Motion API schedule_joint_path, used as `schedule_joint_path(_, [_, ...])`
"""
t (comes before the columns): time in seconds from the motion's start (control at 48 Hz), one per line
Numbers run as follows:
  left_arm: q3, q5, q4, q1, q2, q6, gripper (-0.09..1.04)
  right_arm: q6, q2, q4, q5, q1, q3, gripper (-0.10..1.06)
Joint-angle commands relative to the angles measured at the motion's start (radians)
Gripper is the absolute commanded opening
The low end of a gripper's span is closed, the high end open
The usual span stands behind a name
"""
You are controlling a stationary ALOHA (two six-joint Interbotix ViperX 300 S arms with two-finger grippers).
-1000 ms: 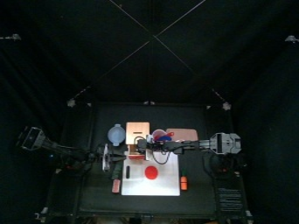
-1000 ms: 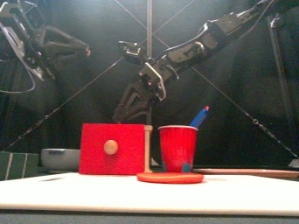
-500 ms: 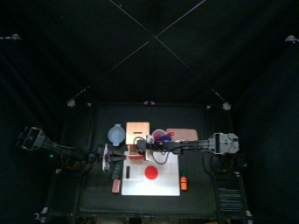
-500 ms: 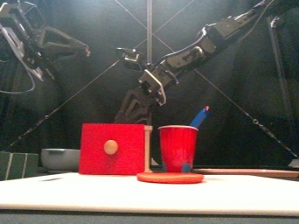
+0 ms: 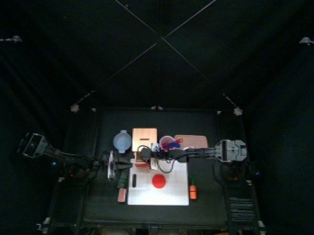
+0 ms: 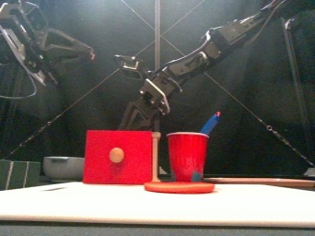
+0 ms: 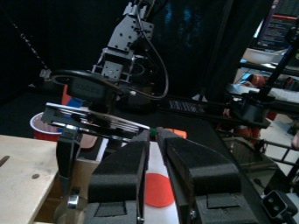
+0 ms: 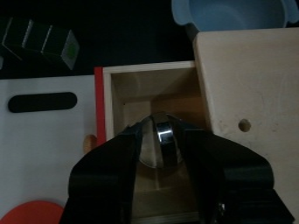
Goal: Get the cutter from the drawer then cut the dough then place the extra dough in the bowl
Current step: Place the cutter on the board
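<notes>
Right tool (image 8: 162, 131) clamped on the metal cutter (image 8: 163, 144), ring edge-on, above the wooden box's (image 8: 251, 79) open drawer (image 8: 146, 92) — blue knife (image 6: 211, 123) slanting from red cup (image 6: 189, 155).

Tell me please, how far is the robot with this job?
Done: the drawer is open. In hand: the right gripper is shut on the cutter above it. To do: the dough lies uncut on the board, and no dough shows in the bowl. The left gripper hangs beside the box.
</notes>
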Motion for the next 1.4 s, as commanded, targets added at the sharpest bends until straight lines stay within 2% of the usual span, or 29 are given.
schedule_joint_path(0.021, [-0.011, -0.005, 0.002, -0.002, -0.002, 0.0, 0.6, -0.002, -0.015, 0.0, 0.02, -0.011, -0.029, 0.69])
schedule_joint_path(0.188, [-0.011, -0.005, 0.0, -0.002, 0.0, 0.0, 0.6, -0.002, -0.015, 0.0, 0.025, -0.011, -0.031, 0.52])
schedule_joint_path(0.354, [-0.011, -0.003, -0.002, 0.0, -0.002, 0.0, 0.6, -0.002, -0.037, -0.006, 0.025, -0.005, -0.032, 0.42])
schedule_joint_path(0.479, [-0.009, -0.003, -0.012, -0.002, -0.002, 0.0, 0.6, -0.003, -0.075, -0.006, 0.037, 0.002, -0.032, 0.41])
schedule_joint_path(0.646, [-0.008, -0.003, -0.018, -0.002, -0.002, 0.0, 0.6, -0.009, -0.152, -0.023, 0.071, 0.034, -0.018, 0.41])
schedule_joint_path(0.938, [-0.012, -0.003, -0.02, 0.011, 0.0, 0.002, 0.6, -0.002, -0.307, -0.075, 0.081, 0.038, 0.043, 0.41])
schedule_joint_path(1.125, [-0.014, -0.003, -0.02, 0.031, 0.0, 0.003, 0.6, 0.0, -0.466, -0.078, 0.103, 0.072, 0.181, 0.4])
schedule_joint_path(1.396, [-0.021, -0.003, -0.02, 0.072, 0.0, 0.005, 0.6, -0.002, -0.649, -0.094, 0.078, 0.147, 0.506, 0.4])
